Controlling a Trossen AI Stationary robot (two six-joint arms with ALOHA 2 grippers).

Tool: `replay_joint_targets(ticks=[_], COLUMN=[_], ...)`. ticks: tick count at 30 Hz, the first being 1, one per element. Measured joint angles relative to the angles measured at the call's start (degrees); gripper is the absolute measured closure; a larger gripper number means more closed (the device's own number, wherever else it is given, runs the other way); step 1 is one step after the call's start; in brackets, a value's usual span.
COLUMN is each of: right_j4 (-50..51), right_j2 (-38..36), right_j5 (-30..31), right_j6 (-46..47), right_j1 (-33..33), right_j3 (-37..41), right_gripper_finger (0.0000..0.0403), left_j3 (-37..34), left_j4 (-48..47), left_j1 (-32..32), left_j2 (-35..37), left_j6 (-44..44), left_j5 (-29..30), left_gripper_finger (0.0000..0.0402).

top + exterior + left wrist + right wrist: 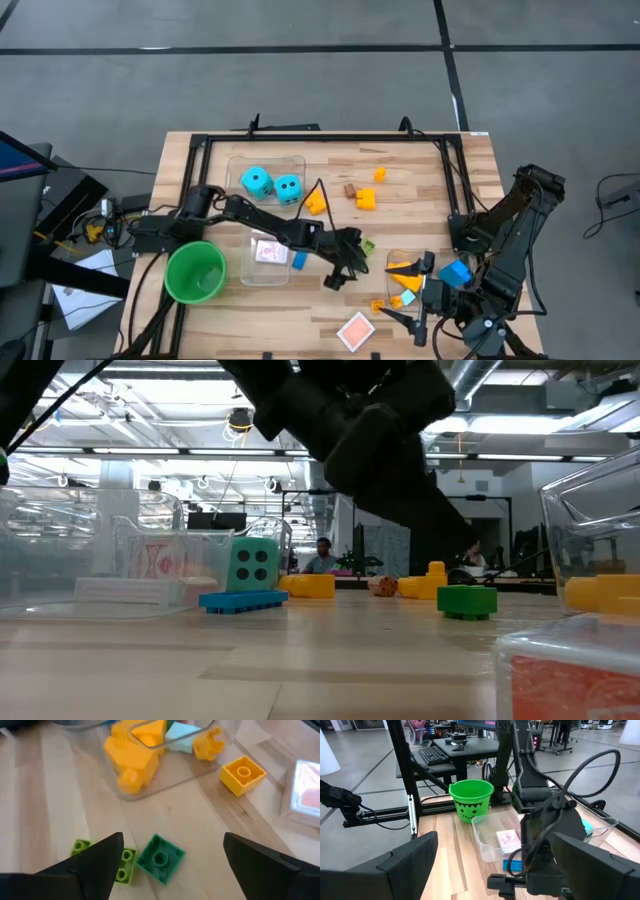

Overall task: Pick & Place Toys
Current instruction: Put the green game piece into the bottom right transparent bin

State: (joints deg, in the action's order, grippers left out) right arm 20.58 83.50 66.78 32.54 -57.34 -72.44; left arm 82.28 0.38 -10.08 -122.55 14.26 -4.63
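Left tool (167,865) is held open above the green brick (160,858) on the table (50,795), apparently untouched. Right tool (408,312) is parked open, empty, near the playing card (356,330).

Green cup (196,272) stands upright near the table's (420,205) left edge, beside a clear bin (262,272).

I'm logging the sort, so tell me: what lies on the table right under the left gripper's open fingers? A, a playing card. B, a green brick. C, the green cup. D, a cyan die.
B: in the left wrist view the green brick lies on bare wood between the open fingers of the left gripper.
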Motion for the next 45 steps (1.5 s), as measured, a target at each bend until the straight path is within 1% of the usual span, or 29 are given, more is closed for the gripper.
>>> replay_joint_targets(ticks=[3, 6, 8, 11, 14, 27, 32, 42, 45], right_j4=[0.00, -0.01, -0.04, -0.04, -0.04, -0.04, -0.04, -0.04, -0.04], right_j2=[0.02, 0.02, 0.02, 0.02, 0.02, 0.02, 0.04, 0.04, 0.04], right_j5=[-1.06, -1.11, -1.14, -1.16, -1.18, -1.35, -2.62, -2.82, -2.90], right_j6=[0.01, 0.00, 0.00, 0.00, 0.00, -0.02, -0.02, -0.05, -0.05], right_j1=[0.00, 0.01, 0.11, 0.11, 0.13, 0.02, 0.02, 0.02, 0.00], right_j3=[0.00, 0.00, 0.00, 0.00, 0.00, 0.00, 0.00, 0.00, 0.00], right_gripper_finger=[0.0023, 0.0023, 0.0023, 0.0023, 0.0023, 0.0023, 0.0023, 0.0023, 0.0023], left_j3=[-0.15, -0.17, -0.15, -0.21, -0.17, -0.17, -0.17, -0.20, -0.20], left_j4=[-0.60, 0.30, 1.84, 1.22, 0.99, -3.18, -6.60, -13.55, -13.83], left_j1=[-0.18, -0.29, -0.38, -0.40, -0.49, 0.32, 0.37, 0.12, -0.33], left_j2=[-0.55, -1.49, -2.38, -2.46, -2.44, -2.44, -1.94, 2.07, 3.74], left_j6=[-0.01, -0.95, -1.11, -1.40, -2.67, -5.73, -5.78, -7.27, -6.72], left_j5=[-0.93, -3.89, -4.38, -4.63, -6.31, -6.69, -6.54, -5.96, -5.90], left_gripper_finger=[0.0066, 0.0066, 0.0066, 0.0069, 0.0072, 0.0086, 0.0093, 0.0101, 0.0101])
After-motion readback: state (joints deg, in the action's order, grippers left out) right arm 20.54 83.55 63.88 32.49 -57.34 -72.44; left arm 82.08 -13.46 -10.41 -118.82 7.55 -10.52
